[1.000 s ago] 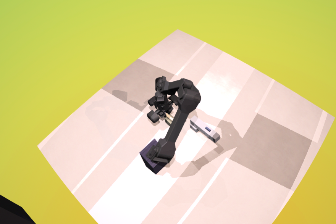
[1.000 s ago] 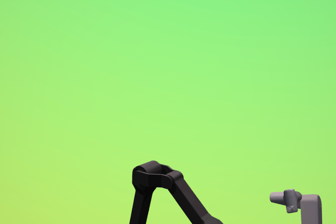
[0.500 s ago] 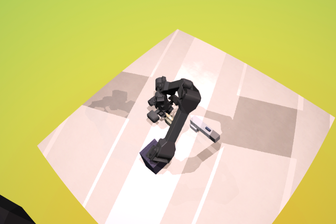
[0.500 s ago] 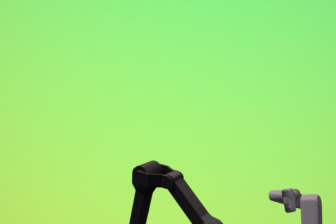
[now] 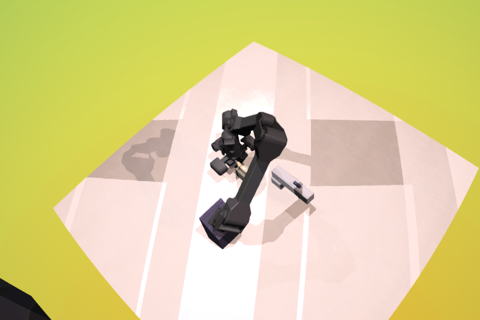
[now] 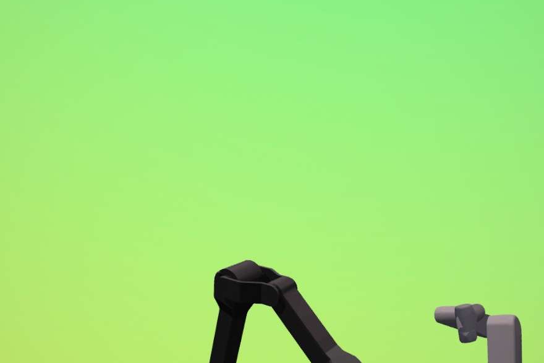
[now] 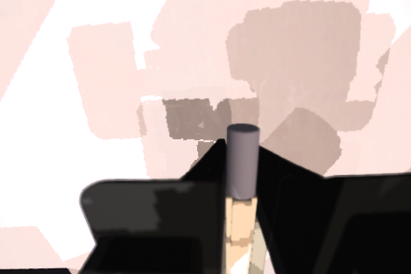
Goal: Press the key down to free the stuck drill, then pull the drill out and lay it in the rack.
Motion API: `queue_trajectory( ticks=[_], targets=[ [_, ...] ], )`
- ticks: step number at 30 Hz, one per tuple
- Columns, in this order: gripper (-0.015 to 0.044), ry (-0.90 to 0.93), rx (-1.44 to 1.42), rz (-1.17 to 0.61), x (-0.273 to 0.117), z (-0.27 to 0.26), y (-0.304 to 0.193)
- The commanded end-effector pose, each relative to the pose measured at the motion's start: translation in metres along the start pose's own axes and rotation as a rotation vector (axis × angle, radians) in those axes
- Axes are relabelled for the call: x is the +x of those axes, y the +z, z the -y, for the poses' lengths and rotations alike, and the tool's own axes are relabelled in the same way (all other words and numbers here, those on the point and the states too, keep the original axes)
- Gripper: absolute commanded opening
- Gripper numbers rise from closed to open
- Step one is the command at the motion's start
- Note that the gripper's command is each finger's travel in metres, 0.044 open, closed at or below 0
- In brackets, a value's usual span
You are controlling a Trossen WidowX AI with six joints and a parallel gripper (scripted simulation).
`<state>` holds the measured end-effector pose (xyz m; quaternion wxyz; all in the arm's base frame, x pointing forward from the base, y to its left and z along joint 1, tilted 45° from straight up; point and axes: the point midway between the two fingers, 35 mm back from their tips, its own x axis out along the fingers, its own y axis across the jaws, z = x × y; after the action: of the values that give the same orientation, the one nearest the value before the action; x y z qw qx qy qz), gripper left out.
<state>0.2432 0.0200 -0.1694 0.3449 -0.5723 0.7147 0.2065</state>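
Note:
My gripper [image 5: 234, 163] [image 7: 232, 145] is shut on the drill, a plain grey cylinder [image 7: 242, 171] with its dark end towards the top of the wrist view. A cream block [image 5: 243, 170] [image 7: 243, 220], which looks like the rack, lies close below the fingers. It is partly hidden by them and by the arm. I cannot tell whether the drill touches it. The long pale grey block [image 5: 283, 179] lies to the right in the top view, with the small dark blue key [image 5: 297, 183] on top. How far the key is pressed cannot be told.
The arm's dark purple base block [image 5: 221, 237] stands at the lower middle of the top view, and the arm [image 5: 253, 180] [image 6: 307, 321] arches over the cream block. A grey post with a short cylinder [image 6: 504, 337] shows at the lower right of the exterior view. Shadows cross the floor.

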Motion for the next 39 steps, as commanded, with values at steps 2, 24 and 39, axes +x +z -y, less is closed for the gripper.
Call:
queue_trajectory(
  ticks=[2,24,39],
  targets=[
    [0.0,0.009,0.002,-0.017,0.0058,-0.0002,-0.0057],
    [0.0,0.009,0.002,-0.017,0.0058,-0.0002,-0.0057],
    [0.0105,0.0,0.0,0.0,0.0,0.0,0.0]
  ],
)
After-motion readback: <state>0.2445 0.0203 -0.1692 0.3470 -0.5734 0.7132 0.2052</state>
